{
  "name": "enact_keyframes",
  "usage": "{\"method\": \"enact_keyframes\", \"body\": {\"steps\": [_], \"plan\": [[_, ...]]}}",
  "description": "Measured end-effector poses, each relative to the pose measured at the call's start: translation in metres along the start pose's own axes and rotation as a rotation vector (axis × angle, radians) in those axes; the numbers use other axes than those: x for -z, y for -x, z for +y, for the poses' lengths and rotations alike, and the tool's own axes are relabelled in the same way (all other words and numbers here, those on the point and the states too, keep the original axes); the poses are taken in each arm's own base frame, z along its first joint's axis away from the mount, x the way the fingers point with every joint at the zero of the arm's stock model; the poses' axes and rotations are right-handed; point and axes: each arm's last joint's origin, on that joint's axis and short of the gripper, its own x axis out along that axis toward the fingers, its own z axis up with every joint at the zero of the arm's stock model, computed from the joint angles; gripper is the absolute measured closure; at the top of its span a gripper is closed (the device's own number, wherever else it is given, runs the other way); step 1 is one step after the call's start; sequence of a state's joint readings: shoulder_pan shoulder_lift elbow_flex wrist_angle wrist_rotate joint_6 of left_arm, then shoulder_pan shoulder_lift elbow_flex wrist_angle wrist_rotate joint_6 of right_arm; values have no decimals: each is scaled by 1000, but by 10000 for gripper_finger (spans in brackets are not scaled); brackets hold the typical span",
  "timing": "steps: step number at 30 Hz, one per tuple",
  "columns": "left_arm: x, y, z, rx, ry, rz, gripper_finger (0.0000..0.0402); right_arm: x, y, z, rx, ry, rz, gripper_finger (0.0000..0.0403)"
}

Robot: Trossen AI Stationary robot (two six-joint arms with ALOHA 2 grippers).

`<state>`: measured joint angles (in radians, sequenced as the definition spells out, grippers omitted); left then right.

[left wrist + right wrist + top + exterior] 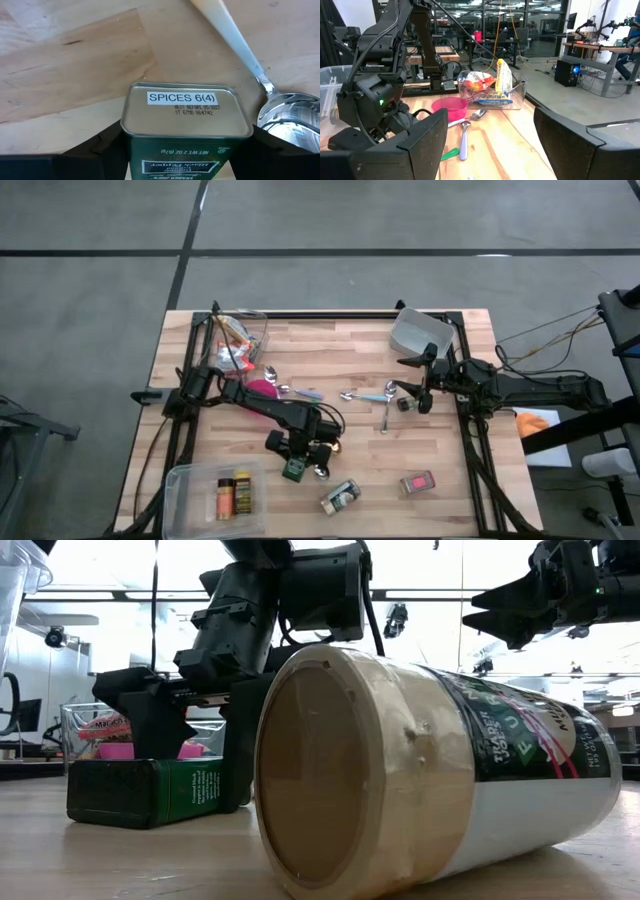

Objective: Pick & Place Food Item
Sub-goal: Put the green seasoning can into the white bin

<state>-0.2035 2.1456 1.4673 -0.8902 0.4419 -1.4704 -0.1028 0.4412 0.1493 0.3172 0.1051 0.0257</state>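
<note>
the left claw [296, 467] is straddling the green spice tin [293, 470], fingers apart; the right claw [412, 396] is waiting apart at 3 o'clock.

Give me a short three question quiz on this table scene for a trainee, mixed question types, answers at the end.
1. True or false: the left gripper has its jaws on either side of the green black pepper tin.
2. Which lies right beside that tin: A) a metal spoon, B) a fork, C) a knife?
3. Fill in: the pink bowl sits near the clear bin of ___.

Key: 1 true; 2 A; 3 snack packets.
</note>
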Motion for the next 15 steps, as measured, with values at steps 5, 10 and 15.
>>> {"method": "enact_keyframes", "body": {"steps": [5,10,15], "plan": [[0,0,0,0,0,0,131,0,0,0,0,0,0,113],[0,0,0,0,-2,3,134,0,0,0,0,0,0,113],[-2,3,1,6,3,30,135,0,0,0,0,0,0,113]]}}
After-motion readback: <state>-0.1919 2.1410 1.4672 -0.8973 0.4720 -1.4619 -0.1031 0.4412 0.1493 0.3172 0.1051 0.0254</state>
